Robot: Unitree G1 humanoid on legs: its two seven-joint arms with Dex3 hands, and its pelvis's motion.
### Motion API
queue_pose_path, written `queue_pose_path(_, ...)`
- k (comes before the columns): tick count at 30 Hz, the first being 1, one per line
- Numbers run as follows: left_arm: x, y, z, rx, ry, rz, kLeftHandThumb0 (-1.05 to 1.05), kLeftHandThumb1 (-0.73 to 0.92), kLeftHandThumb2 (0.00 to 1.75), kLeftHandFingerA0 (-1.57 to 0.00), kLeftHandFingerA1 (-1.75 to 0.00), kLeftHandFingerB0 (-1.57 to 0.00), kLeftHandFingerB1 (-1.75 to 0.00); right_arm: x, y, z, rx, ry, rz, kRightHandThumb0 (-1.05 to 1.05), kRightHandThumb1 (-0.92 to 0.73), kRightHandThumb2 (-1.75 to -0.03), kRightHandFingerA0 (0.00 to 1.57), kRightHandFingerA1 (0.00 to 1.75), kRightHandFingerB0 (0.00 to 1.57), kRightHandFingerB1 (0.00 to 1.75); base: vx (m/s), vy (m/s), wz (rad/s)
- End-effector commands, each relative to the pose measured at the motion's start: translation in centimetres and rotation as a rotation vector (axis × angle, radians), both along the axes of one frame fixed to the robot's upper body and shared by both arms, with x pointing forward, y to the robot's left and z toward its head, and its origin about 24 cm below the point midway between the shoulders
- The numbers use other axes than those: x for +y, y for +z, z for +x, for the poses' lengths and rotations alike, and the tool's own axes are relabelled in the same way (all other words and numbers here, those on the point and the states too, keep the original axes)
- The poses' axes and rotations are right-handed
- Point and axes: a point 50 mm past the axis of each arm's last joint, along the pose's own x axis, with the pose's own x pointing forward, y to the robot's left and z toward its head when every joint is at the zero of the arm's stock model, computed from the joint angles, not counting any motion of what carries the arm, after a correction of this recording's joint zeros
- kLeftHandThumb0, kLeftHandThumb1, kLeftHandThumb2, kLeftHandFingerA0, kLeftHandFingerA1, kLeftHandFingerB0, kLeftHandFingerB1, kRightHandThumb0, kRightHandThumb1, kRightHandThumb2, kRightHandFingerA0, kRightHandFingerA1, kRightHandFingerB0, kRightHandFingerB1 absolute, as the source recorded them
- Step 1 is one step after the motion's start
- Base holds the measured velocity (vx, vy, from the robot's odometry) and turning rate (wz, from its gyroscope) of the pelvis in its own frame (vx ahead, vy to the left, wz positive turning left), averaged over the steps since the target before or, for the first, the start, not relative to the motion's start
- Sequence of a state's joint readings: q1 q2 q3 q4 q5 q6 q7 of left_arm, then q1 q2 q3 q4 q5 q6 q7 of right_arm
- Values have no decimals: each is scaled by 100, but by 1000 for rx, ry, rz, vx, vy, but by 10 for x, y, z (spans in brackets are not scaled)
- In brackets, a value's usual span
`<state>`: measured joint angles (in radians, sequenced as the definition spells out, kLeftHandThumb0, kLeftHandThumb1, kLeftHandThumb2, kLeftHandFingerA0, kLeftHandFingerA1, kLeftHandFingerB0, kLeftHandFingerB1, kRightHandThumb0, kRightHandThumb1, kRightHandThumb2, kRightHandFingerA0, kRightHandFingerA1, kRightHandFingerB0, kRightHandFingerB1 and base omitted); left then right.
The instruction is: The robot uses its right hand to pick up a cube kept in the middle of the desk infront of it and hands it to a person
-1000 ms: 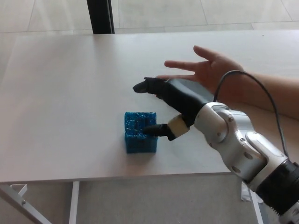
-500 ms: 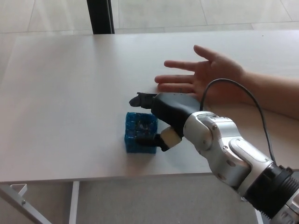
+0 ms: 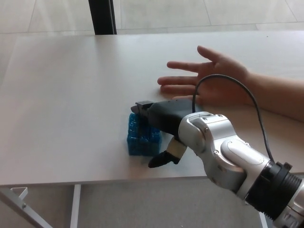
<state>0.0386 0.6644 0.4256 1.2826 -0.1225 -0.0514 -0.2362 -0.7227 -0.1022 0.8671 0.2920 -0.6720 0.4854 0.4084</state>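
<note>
The blue lattice cube (image 3: 139, 139) sits on the white desk (image 3: 66, 95), near its front edge. My right hand (image 3: 161, 124) reaches in from the right and lies over the cube's top right part. Its fingers (image 3: 144, 107) stretch along the cube's far top edge. The thumb (image 3: 161, 159) points down in front of the cube's near right corner, a little apart from it. The hand is open and straddles the cube, which rests on the desk. A person's open hand (image 3: 209, 76) lies palm up on the desk behind my arm. My left hand does not show.
A dark post (image 3: 101, 16) stands beyond the desk's far edge. A black cable (image 3: 247, 92) loops from my right forearm (image 3: 228, 156) in front of the person's arm. White desk legs (image 3: 19, 202) show below the front edge.
My right hand has moved down and left onto the cube; its fingers went from behind the cube to its far top edge, and the thumb dropped to the near side. The cube stayed put.
</note>
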Motion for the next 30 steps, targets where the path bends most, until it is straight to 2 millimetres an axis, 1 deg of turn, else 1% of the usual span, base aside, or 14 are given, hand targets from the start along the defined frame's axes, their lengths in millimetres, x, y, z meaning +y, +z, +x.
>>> queue_pose_path(1, 5, 7, 0, -14, -10, 16, -62, 69, 61, -63, -61, -48, -42, -5, -9, -5, 39, -51, -69, -89, -36, -75, 69, 135, 2, 29, 0, 0, 0)
queue_pose_path(3, 5, 7, -1, -7, -16, 24, -63, 69, 61, -64, -61, -49, -42, -4, -11, -9, -4, -48, -55, -82, -37, -73, 89, 144, 5, 45, 0, 0, 0)
queue_pose_path(5, 5, 7, -1, -7, -17, 20, -63, 69, 61, -63, -62, -49, -42, -3, -13, -10, -46, -60, -52, -74, -34, -73, 92, 141, 12, 46, 0, 0, 0)
queue_pose_path(6, 5, 7, -2, 4, -27, 25, -64, 70, 61, -66, -62, -50, -41, -3, -15, -14, -127, -82, 10, -58, -44, -57, 94, 155, 34, 41, 0, 0, 0)
queue_pose_path(7, 5, 7, -2, 9, -32, 28, -64, 70, 61, -66, -62, -50, -41, -3, -16, -15, -163, -93, 37, -58, -44, -57, 94, 155, 34, 41, 0, 0, 0)
queue_pose_path(8, 5, 6, -2, 8, -34, 25, -64, 70, 62, -62, -60, -48, -41, -4, -20, -18, -239, -113, 89, -48, -32, -83, 121, 137, 39, 59, 0, 0, 0)
queue_pose_path(9, 5, 6, -2, 4, -20, 23, -63, 69, 61, -63, -60, -50, -41, -4, -22, -20, -286, -127, 153, -43, -61, -58, 93, 160, 53, 53, 0, 0, 0)
queue_pose_path(13, 4, 4, -2, 22, -29, 22, -65, 71, 62, -62, -63, -51, -41, -3, -25, -24, -410, -171, 304, -34, -70, -65, 92, 171, 68, 70, 0, 0, 0)
queue_pose_path(18, 2, 2, -4, 29, -33, 22, -66, 72, 62, -61, -59, -51, -42, -1, -26, -29, -464, -202, 392, -36, -67, -61, 95, 175, 78, 74, 0, 0, 0)
queue_pose_path(19, 2, 1, -5, 36, -24, 23, -67, 74, 62, -63, -60, -53, -41, -1, -26, -30, -481, -217, 423, -42, -43, -88, 122, 140, 83, 80, 0, 0, 0)
queue_pose_path(21, 1, 1, -6, 41, -20, 23, -67, 74, 62, -63, -60, -53, -41, -1, -27, -31, -489, -224, 437, -42, -43, -88, 122, 140, 83, 80, 0, 0, 0)
queue_pose_path(22, 1, 0, -6, 53, -37, 35, -68, 76, 63, -62, -57, -53, -41, -3, -27, -31, -489, -235, 445, -32, -62, -63, 89, 175, 86, 78, 0, 0, 0)
queue_pose_path(26, 2, 2, -5, 41, -26, 35, -71, 77, 63, -64, -58, -54, -41, -7, -28, -29, -527, -240, 471, -25, -62, -70, 90, 175, 85, 89, 0, 0, 0)
queue_pose_path(30, 3, 2, -6, 41, -19, 31, -73, 78, 63, -62, -62, -53, -41, -13, -21, -23, -565, -208, 459, -31, -57, -65, 95, 175, 91, 80, 0, 0, 0)
